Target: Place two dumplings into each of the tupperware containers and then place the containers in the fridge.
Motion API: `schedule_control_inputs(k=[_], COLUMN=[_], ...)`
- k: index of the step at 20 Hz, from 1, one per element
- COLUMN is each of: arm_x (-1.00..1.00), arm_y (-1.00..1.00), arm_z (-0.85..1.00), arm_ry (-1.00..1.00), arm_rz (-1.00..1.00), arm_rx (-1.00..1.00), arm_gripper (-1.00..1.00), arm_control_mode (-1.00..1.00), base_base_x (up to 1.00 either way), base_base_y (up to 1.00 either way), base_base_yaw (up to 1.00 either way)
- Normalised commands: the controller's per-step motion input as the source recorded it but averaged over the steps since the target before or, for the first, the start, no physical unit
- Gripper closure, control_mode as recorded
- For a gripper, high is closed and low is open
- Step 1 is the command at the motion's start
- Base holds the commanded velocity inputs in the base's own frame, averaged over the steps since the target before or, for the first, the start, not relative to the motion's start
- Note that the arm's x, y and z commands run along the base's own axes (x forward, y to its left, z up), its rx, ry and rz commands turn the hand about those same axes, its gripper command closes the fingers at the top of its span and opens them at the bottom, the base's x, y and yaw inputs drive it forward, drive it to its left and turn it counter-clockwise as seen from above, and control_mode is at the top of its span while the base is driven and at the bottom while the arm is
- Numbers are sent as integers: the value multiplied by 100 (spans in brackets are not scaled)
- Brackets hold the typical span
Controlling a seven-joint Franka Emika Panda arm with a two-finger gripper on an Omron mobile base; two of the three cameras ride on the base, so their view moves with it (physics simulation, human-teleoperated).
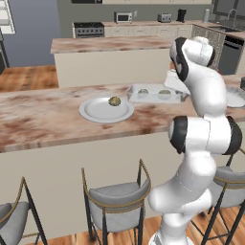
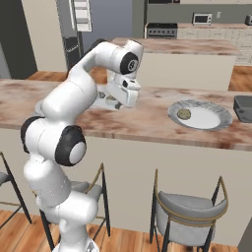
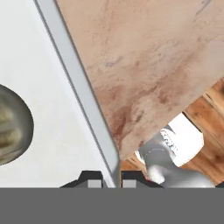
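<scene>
A clear-grey tupperware container (image 1: 154, 98) lies on the marble counter (image 1: 48, 119) with two dumplings (image 1: 143, 91) inside. In the hand view its grey rim (image 3: 74, 87) runs down between my fingertips, and one dumpling (image 3: 13, 127) lies just inside it. My gripper (image 3: 111, 183) is shut on that rim at the container's right end, and it reaches down from the bent arm (image 2: 119, 103). One more dumpling (image 1: 114, 101) sits on the round white plate (image 1: 95, 115) left of the container. The fridge is at the back left of the right base view.
A second white plate (image 2: 211, 120) holding a dumpling (image 2: 184, 114) lies right of the arm, with a dark grey tray-like thing (image 2: 243, 108) beyond it. Bar stools (image 1: 117, 201) stand below the counter's front edge. An island (image 1: 110, 45) stands behind.
</scene>
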Motion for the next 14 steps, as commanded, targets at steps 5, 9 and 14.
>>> schedule_control_inputs(k=[5,9,14], arm_x=[-100,-97,-93], arm_y=[18,50,52], arm_z=[32,38,43], arm_ry=[0,0,0], arm_rz=[-32,-27,-30], arm_rx=[-1,-1,-4], arm_gripper=[100,100,100], arm_control_mode=[-100,-100,-100], base_base_x=[0,0,0], base_base_y=[0,0,0], base_base_yaw=[0,0,0])
